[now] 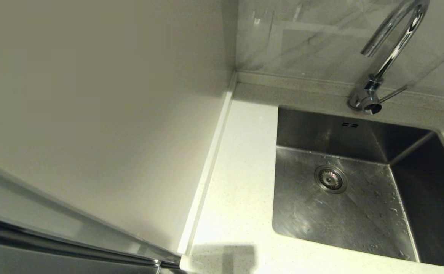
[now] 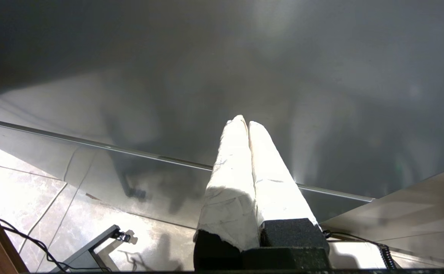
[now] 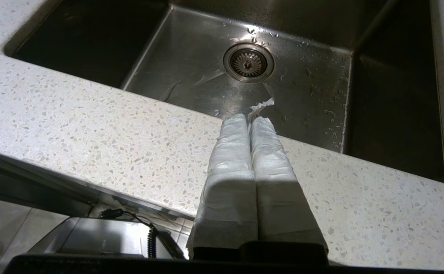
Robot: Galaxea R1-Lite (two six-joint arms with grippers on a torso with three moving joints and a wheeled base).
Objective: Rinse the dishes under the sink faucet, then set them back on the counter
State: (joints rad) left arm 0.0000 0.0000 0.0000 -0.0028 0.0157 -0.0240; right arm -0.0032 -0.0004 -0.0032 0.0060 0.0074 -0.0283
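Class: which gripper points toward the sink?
The right gripper: beyond it lie the counter and sink, while the left gripper faces only a dark panel.

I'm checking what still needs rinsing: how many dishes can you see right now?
0. No dishes show in the sink, around its drain, or on the visible counter. Some may sit on counter outside the views, to the right.

The sink (image 1: 359, 213) basin lies open from above; only the gooseneck faucet (image 1: 391, 49) arches over its back edge, the wall panel (image 1: 92, 114) crowding the worktop (image 1: 237, 182) strip's left.
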